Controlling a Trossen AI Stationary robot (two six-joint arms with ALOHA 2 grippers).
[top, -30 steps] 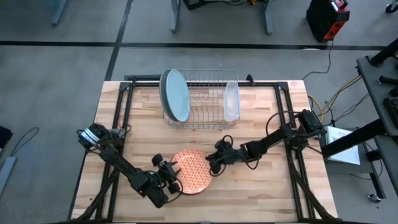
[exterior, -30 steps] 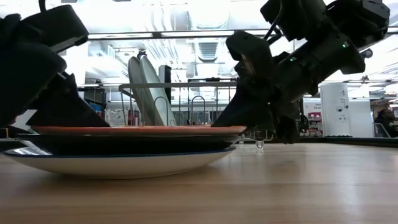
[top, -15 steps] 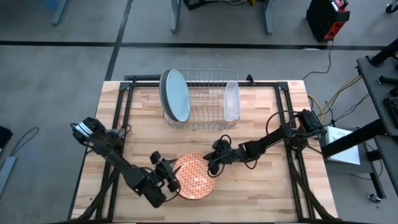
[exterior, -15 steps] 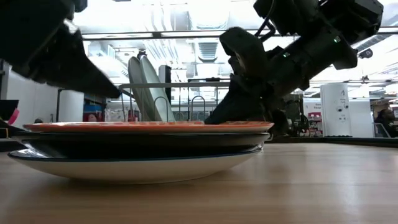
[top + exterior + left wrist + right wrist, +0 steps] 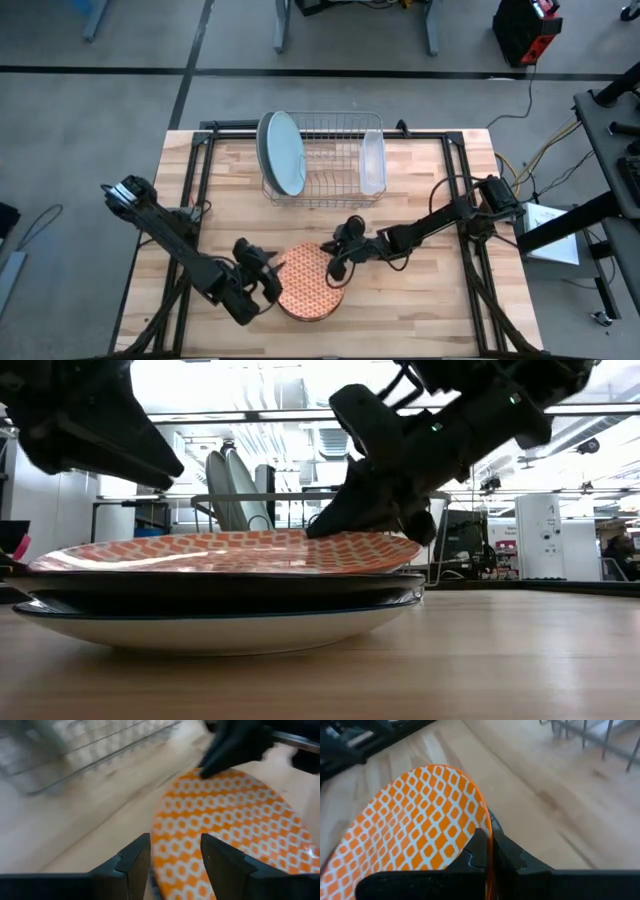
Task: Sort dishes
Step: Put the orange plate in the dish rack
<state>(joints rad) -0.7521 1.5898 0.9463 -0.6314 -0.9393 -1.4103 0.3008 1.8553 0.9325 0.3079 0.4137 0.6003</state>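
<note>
An orange-and-white patterned plate [image 5: 305, 280] lies tilted on a stack: a dark red plate [image 5: 220, 595] on a silvery-white plate [image 5: 220, 632], near the table's front middle. My right gripper [image 5: 333, 268] is shut on the orange plate's right edge. My left gripper [image 5: 264, 278] is open at the plate's left edge. In the left wrist view its fingers [image 5: 135, 862] stand on either side of the rim [image 5: 156, 865]; I see no touch. Large grey and pale blue plates [image 5: 281, 151] stand on edge in the wire rack [image 5: 325, 158]. My right gripper pinches the orange plate's rim [image 5: 486, 827] between its two fingers, on the side toward the table's right. The fingers come slanting down from the right. The plate is tilted: the held edge [image 5: 395, 542] is raised, and the opposite edge [image 5: 45, 563] rests on the dark plate.
The wire rack stands at the table's far middle, with a clear plastic tub [image 5: 372, 161] at its right end. Bare wood [image 5: 420, 300] shows on the table's right and near sides. Both arms reach in low over the table.
My right gripper has moved up and toward the table's left with the orange plate's right edge. The plate has tipped from flat to tilted, its left edge staying on the stack. My left gripper has risen and drawn slightly toward the table's left.
</note>
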